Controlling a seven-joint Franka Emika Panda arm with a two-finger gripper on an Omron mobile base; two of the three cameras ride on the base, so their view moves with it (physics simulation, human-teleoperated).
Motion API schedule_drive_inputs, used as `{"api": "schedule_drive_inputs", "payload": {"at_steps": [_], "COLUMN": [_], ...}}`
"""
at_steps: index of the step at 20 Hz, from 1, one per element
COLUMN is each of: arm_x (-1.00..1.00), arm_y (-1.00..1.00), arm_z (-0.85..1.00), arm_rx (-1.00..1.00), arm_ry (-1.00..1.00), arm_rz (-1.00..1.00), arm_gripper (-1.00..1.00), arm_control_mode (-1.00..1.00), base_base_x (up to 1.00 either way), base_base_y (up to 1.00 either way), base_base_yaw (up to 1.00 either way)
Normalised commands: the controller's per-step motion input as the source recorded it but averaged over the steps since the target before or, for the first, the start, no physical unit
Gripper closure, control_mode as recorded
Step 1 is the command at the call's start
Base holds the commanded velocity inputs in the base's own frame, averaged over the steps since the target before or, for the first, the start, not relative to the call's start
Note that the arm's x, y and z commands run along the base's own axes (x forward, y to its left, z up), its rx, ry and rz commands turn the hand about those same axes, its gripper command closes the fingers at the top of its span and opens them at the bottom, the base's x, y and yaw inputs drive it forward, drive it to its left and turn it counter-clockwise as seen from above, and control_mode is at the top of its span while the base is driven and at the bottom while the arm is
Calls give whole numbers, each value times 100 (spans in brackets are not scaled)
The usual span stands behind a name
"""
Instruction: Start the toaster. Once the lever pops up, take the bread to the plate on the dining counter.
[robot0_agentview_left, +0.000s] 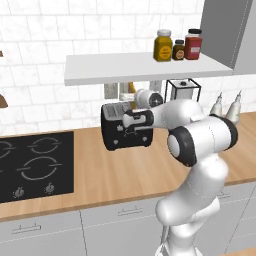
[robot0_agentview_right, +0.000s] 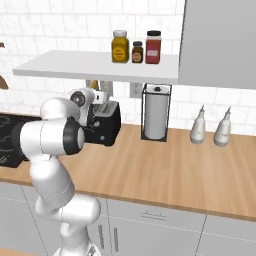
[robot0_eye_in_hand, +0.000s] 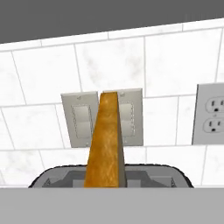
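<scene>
One bread (robot0_eye_in_hand: 105, 140) slice upright above toaster (robot0_eye_in_hand: 111, 177) slot.

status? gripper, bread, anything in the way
Gripper shut on the bread, edge-on above the toaster. Shelf overhead; plate not in sight.

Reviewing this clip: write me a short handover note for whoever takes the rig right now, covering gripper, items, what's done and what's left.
Gripper: shut on the thin orange-brown bread slice, seen edge-on in the hand view, held above the slots of the boxy glossy black toaster.
Toaster stands on the light-wood kitchen counter beside the black stove, against the white tiled wall.
Done: bread gripped at the toaster.
Left: lower it into the slot, toast it, lift it clear, drive to the dining counter, set it on the plate.
</scene>
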Motion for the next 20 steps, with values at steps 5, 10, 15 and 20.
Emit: {"api": "schedule_drive_inputs", "payload": {"at_steps": [5,10,15,20], "arm_x": [-29,-64,-100,-100], "arm_y": [0,-1,-8,-39], "arm_z": [63,38,11,25], "arm_rx": [0,0,0,2], "arm_ry": [0,4,5,0], "arm_rz": [2,5,5,1], "arm_gripper": [100,100,100,100], "arm_control_mode": [-100,-100,-100,-100], "base_base_x": [0,0,0,0], "base_base_y": [0,0,0,0], "base_base_yaw": [0,0,0,0]}}
